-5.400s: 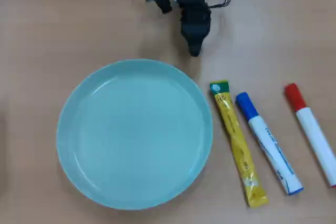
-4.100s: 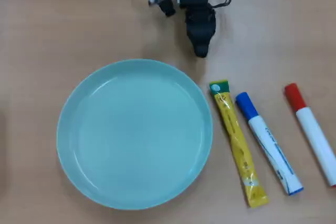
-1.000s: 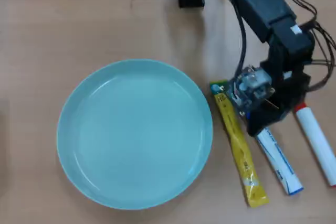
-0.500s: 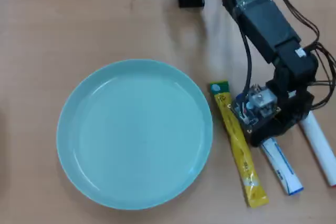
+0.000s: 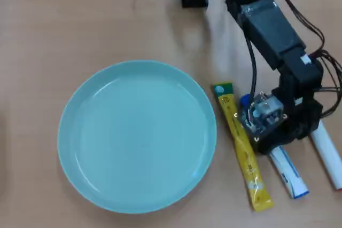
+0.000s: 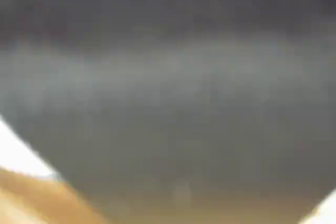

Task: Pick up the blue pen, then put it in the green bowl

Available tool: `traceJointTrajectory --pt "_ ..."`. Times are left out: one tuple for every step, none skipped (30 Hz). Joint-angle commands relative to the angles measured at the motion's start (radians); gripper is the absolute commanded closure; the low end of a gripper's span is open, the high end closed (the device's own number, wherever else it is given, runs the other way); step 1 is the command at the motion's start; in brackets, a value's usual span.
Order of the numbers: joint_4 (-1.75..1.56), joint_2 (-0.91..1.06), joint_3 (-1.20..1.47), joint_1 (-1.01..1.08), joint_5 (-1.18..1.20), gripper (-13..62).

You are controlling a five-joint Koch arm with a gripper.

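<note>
The gripper (image 5: 270, 143) hangs low over the blue pen (image 5: 288, 172) in the overhead view, right of the yellow sachet (image 5: 241, 147); whether its jaws are apart or clamped cannot be told, and the wrist view is only blur. A clean pick likely needs the jaws astride the barrel alone, clear of the sachet and the red-capped marker (image 5: 328, 156), before carrying left to the green bowl (image 5: 75, 105).

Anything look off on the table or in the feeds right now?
Only the wrist view: it is a grey blur, useless for checking the grasp. Overhead, the green bowl, yellow sachet and blue pen lie tidy.
</note>
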Motion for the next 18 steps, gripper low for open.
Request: traceJointTrajectory --pt "-0.040 0.005 -0.061 -0.014 0.028 14.1" --pt "-0.040 0.003 -0.061 -0.014 0.031 18.5" --pt "-0.040 0.003 -0.060 -0.014 0.032 22.9" --pt "-0.040 0.002 -0.060 -0.014 0.032 26.6" --pt "-0.040 -0.005 -0.058 -0.014 0.032 29.8" --pt "-0.040 -0.012 -0.060 -0.014 0.031 32.5" --pt "-0.040 -0.018 -0.060 -0.014 0.032 34.6" --pt "-0.040 -0.023 -0.060 -0.014 0.032 36.6" --pt "-0.040 -0.025 -0.060 -0.014 0.032 38.0" --pt "-0.040 -0.028 -0.060 -0.014 0.032 39.3" --pt "-0.040 -0.028 -0.060 -0.015 0.034 40.6" --pt "-0.038 -0.029 -0.058 -0.015 0.040 41.4" --pt "-0.038 -0.029 -0.058 -0.015 0.051 42.0" --pt "-0.034 -0.029 -0.058 -0.017 0.064 43.2" --pt "-0.029 -0.029 -0.057 -0.018 0.080 45.3" --pt "-0.029 -0.031 -0.055 -0.020 0.089 49.0" --pt "-0.029 -0.031 -0.055 -0.020 0.091 53.6" --pt "-0.031 -0.031 -0.057 -0.020 0.091 57.6"
